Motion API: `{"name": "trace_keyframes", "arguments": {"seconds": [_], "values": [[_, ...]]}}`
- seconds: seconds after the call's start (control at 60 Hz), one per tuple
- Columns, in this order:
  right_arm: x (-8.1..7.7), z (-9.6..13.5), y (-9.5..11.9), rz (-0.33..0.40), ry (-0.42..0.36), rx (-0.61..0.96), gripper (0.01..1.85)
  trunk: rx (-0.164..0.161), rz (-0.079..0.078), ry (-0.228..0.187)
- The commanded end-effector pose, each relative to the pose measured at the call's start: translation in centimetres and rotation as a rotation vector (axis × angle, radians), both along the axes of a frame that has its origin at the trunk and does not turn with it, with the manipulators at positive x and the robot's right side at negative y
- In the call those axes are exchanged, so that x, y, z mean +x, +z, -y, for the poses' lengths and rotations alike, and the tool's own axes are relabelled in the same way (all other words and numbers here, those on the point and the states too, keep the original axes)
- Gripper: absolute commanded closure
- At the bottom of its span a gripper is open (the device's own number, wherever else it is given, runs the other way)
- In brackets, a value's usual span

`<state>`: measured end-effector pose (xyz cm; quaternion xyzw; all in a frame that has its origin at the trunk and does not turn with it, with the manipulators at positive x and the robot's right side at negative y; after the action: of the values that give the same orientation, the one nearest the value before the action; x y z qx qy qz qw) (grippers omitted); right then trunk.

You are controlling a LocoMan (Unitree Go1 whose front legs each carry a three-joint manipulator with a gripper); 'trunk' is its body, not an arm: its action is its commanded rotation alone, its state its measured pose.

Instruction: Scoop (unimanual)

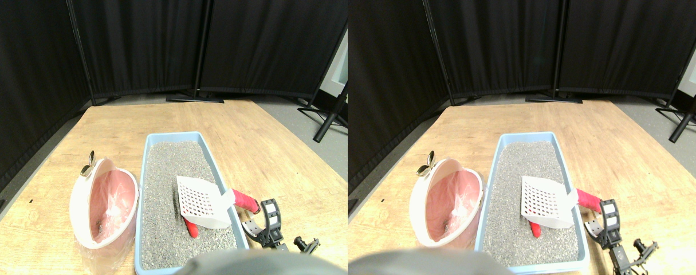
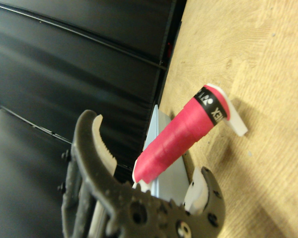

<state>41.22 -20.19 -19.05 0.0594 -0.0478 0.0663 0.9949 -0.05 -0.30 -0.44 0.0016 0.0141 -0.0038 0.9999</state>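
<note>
Scoop (image 1: 201, 201) across litter tray (image 1: 150, 172) rim, gripper (image 1: 263, 220) seemingly open, beside handle (image 1: 246, 200)

A: Anything I can't trust from your feeds?

B: Plenty. The small red piece (image 1: 191, 230) lying on the grey litter is mostly hidden under the white slotted plastic scoop (image 1: 201, 201); I can't tell its shape. The near end of the light blue plastic litter tray (image 1: 145, 189) is covered at the bottom edge of the stereo view.

A: And the gripper?

B: In the wrist view the dark two-jaw right gripper (image 2: 154, 171) is cut off at the bottom edge. The scoop's red wrapped handle (image 2: 181, 139) disappears behind the jaw frame, so I can't say whether anything touches it.
</note>
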Motion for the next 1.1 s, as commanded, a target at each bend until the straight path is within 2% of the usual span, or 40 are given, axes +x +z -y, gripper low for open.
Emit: {"name": "trace_keyframes", "arguments": {"seconds": [0.017, 0.35, 0.633, 0.933, 1.1], "values": [[0.3, 0.0, 0.8, 0.023, -0.016, 0.009, 0.90, -0.017, 0.005, 0.007], [1.9, -0.2, 0.5, -0.013, -0.042, 0.027, 0.89, -0.028, 0.002, 0.017], [2.8, -0.4, -0.4, -0.041, -0.048, 0.040, 0.89, -0.028, 0.000, 0.022], [4.3, -0.4, -0.7, -0.103, -0.084, 0.055, 0.86, -0.026, -0.004, 0.022], [5.2, -0.3, -0.6, -0.104, -0.081, 0.057, 0.87, -0.024, -0.003, 0.017]]}}
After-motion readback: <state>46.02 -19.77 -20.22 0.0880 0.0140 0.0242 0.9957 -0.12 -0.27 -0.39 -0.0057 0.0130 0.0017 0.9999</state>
